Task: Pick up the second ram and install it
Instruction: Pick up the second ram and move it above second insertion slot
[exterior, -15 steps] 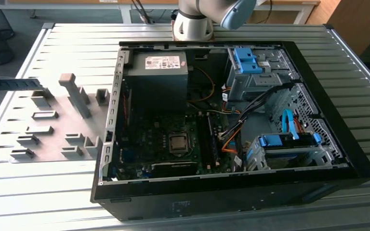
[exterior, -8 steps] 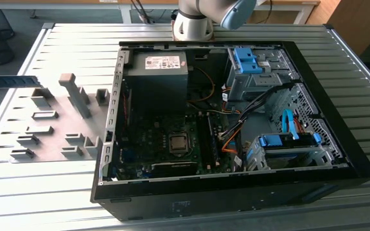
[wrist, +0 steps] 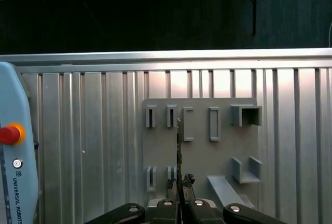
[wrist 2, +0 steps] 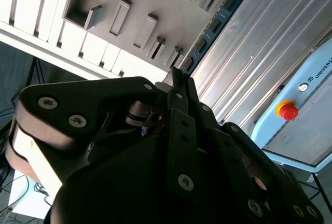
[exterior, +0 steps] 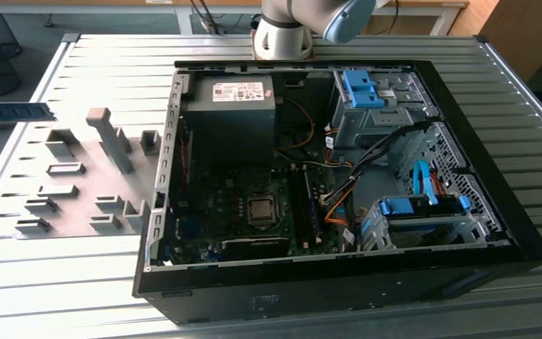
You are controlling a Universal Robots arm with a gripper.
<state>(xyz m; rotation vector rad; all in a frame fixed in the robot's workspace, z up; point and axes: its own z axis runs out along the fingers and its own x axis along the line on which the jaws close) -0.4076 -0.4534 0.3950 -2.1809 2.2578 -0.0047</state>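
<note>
The claw [wrist: 179, 182] pinches the ram [wrist: 179, 141] tight by one end. It holds the ram up over the grey plate [wrist: 207, 154], near the table [exterior: 82, 282] edge at the exterior view's left. So the pick-up looks done. Fitting the ram calls for lining it up straight with the slots [exterior: 301, 205] in the case [exterior: 346, 286]

Ribbed metal table [exterior: 54, 282], matt plastic holder plate [exterior: 87, 181].
</note>
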